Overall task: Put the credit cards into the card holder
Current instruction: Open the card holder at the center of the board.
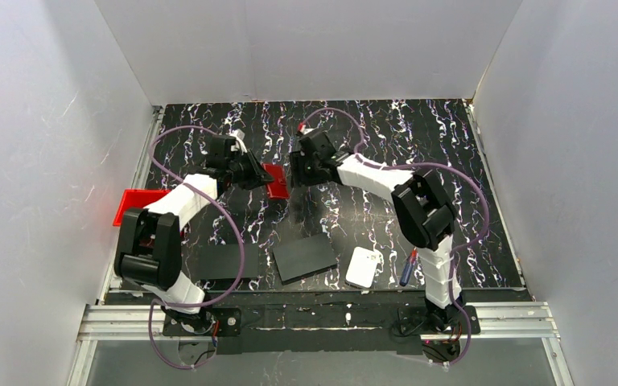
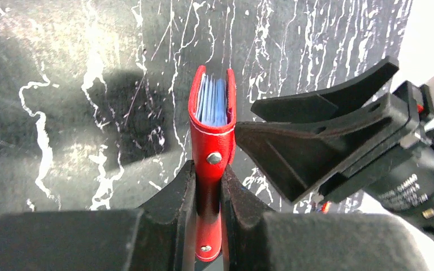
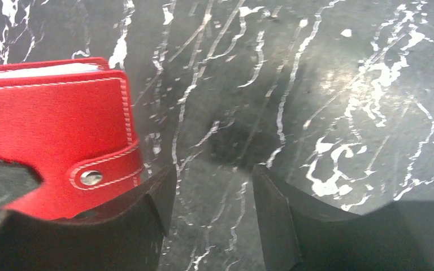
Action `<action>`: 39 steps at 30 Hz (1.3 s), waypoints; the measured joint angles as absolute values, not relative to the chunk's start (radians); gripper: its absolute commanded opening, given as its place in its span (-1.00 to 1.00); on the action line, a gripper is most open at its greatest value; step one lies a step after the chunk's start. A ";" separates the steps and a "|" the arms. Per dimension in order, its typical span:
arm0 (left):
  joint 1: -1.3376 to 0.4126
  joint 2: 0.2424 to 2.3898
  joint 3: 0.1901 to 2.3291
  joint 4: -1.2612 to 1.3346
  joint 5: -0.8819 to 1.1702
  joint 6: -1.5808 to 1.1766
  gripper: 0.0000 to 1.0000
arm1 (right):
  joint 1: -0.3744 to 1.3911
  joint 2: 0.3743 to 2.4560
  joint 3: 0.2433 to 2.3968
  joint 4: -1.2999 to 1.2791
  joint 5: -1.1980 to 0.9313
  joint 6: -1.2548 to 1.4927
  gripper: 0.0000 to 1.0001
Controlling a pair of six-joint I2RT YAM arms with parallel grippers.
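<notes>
Clamping the card holder (image 2: 212,141), cards (image 2: 212,101) inside, in my left hand (image 2: 208,189), right hand (image 3: 213,176) open and empty, I should probably move my right hand in to it next.

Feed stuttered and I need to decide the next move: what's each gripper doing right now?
Left gripper: closed on the small red stitched folding card holder, pale blue cards inside.
Right gripper: open, holding nothing.
</notes>
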State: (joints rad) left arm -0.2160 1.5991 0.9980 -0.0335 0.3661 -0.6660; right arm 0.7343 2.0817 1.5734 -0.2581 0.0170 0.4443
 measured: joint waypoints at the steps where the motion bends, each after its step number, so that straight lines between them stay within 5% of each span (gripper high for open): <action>1: -0.224 1.580 0.999 -0.058 0.349 -0.654 -1.00 | 0.755 2.081 1.592 -0.282 0.045 0.439 0.19; 6: -0.241 1.554 1.002 -0.143 0.288 -0.628 -1.00 | 0.858 2.079 1.682 -0.358 0.165 0.450 0.13; 11: -0.242 1.554 1.002 -0.184 0.268 -0.639 -1.00 | 0.899 2.060 1.702 -0.366 0.216 0.488 -0.14; 31: -0.244 1.554 1.002 -0.184 0.269 -0.699 -1.00 | 0.904 2.108 1.737 -0.365 0.187 0.550 -0.14; 35: -0.245 1.554 1.003 -0.189 0.264 -0.696 -1.00 | 0.907 2.111 1.737 -0.367 0.209 0.551 -0.26; 39: -0.245 1.554 1.004 -0.195 0.262 -0.691 -1.00 | 0.918 2.111 1.737 -0.366 0.233 0.548 -0.72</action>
